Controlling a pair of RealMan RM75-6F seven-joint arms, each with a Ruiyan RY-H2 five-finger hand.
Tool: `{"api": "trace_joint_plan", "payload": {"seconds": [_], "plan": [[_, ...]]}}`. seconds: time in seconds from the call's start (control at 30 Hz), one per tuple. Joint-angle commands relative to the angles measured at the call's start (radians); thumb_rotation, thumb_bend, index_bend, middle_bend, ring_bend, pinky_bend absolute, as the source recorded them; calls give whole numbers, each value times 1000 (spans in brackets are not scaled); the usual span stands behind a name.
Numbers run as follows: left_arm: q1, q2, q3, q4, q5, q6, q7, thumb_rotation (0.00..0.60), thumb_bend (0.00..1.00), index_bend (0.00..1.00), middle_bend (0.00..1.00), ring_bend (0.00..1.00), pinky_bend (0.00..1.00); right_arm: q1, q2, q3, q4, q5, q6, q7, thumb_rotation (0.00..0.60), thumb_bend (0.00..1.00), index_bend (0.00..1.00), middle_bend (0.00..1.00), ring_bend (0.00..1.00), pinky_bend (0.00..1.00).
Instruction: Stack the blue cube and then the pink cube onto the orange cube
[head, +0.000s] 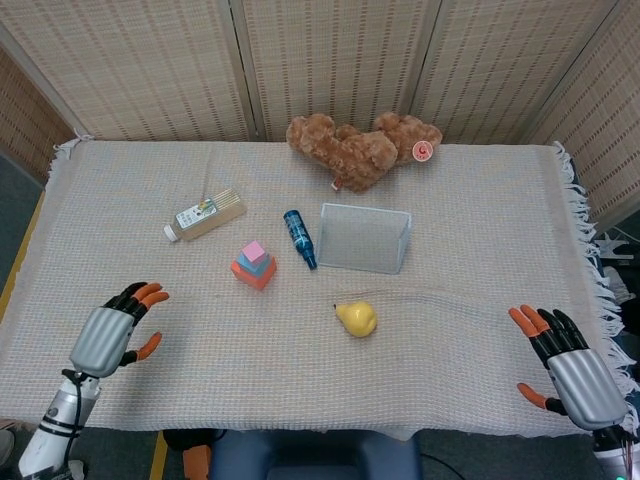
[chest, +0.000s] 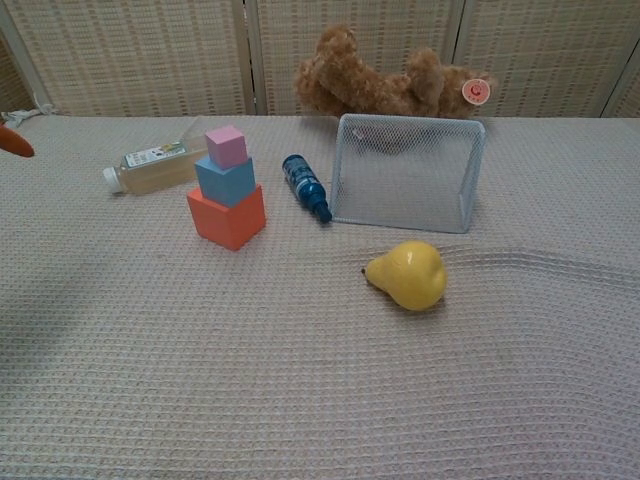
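The orange cube (chest: 227, 217) stands on the cloth left of centre, with the blue cube (chest: 225, 180) on top of it and the small pink cube (chest: 227, 146) on top of that. From the head view the same stack reads as pink cube (head: 254, 251) over blue over orange cube (head: 253, 275). My left hand (head: 110, 335) hangs near the table's front left, well away from the stack, fingers spread and empty; only one orange fingertip (chest: 14, 142) shows in the chest view. My right hand (head: 568, 368) is at the front right, fingers apart, holding nothing.
A yellow pear (chest: 408, 274) lies right of the stack. A wire mesh basket (chest: 408, 184) and a blue bottle (chest: 306, 187) sit behind it. A clear bottle (chest: 155, 167) lies at the left and a teddy bear (chest: 385, 83) at the back.
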Motion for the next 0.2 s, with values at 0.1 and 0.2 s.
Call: {"api": "trace_joint_plan", "payload": {"seconds": [0.1, 0.2], "plan": [[186, 77, 57, 98, 115, 180, -246, 600, 356, 188, 140, 112, 377, -11, 1, -10, -6, -17, 15, -9, 600, 81, 0, 0, 0, 0], [196, 72, 51, 94, 125, 165, -183, 600, 356, 187, 121, 88, 362, -21, 1, -12, -8, -26, 33, -18, 600, 81, 0, 0, 0, 0]]}}
